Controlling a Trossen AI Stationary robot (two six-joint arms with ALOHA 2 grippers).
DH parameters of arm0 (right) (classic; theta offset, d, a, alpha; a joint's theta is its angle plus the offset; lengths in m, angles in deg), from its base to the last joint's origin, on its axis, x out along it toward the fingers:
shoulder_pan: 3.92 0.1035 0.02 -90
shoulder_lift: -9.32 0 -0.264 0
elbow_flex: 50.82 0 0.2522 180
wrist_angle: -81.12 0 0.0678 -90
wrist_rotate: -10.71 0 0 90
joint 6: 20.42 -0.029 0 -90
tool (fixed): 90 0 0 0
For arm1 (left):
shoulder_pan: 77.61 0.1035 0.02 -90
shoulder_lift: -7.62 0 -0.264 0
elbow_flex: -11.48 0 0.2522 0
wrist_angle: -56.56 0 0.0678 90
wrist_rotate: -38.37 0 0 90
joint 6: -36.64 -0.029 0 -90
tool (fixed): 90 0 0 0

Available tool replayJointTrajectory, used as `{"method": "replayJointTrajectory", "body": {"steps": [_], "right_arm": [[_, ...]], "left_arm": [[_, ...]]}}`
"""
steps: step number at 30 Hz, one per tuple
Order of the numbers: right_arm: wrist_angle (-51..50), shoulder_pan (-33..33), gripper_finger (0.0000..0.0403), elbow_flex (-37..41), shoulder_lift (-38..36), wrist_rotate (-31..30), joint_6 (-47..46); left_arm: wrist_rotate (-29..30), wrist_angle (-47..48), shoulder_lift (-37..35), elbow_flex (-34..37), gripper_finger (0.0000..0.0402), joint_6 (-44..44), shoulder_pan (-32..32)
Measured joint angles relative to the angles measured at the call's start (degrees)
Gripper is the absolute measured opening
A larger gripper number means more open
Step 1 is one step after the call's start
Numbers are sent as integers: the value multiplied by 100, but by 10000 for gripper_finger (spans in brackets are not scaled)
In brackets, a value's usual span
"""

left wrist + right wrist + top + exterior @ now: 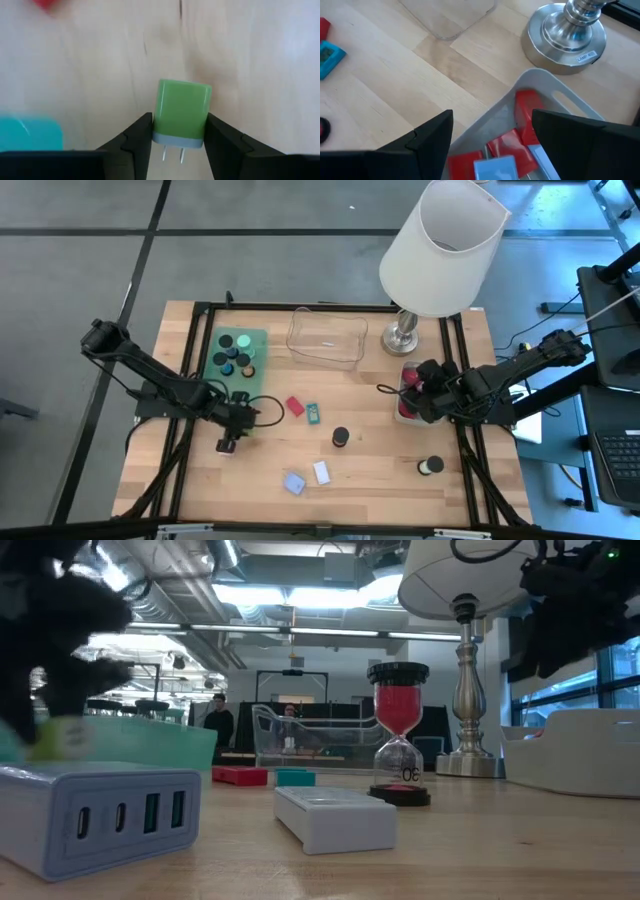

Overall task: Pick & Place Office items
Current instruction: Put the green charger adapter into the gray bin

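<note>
gripping a green plug-in charger (181, 114) between both fingers (135, 140) of the left gripper (243, 416), prongs pointing back toward the wrist, above bare wood at the left-centre of the table (380, 480), just below the green tray (252, 340) holding black and teal round pieces (236, 358)

hovering over the white tray (540, 82) at the table's right side near the lamp base (402, 338), right gripper (420, 395) with fingers (427, 132) spread wide and holding nothing; red blocks (512, 145) and a light-blue piece (495, 167) lying inside that tray

resting on the wood between the arms: a red block (295, 406) just beside a teal block (313, 412), a sand timer (341, 437) with black ends standing near the middle, another black-ended piece (431, 466) nearer the front right, a light-blue charger (294, 483) and a white block (321, 472) close together near the front edge, a small pale pink item (226, 445) just below the left gripper, kind unclear

standing behind these, a clear tray (326, 337) between green tray and lamp (443, 245)

seen across the table at low level, red sand in the timer, with a person standing far off in the room behind
</note>
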Motion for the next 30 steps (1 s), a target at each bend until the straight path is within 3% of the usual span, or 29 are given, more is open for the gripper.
{"method": "replayJointTrajectory", "body": {"steps": [6, 10, 15, 19, 23, 30], "right_arm": [[943, 0, 274, 0, 0, -312, 779], [2480, 0, 274, 0, 40, -554, 2424], [4583, 0, 274, 0, 309, -733, 4934], [6054, 0, 274, 0, 749, -411, 6636], [7411, 0, 274, 0, 1304, -271, 7850], [8985, -204, 274, 0, 1986, 567, 8554]], "left_arm": [[1338, -735, 0, -520, 145, -395, 2], [2250, -1815, 0, -767, 145, -948, 27], [2799, -3349, 1, -777, 145, -1717, 212], [2918, -4299, 176, -770, 145, -2139, 416], [2614, -5394, 618, -771, 145, -2698, 563], [2460, -7071, 1418, -770, 145, -3358, 711]]}}
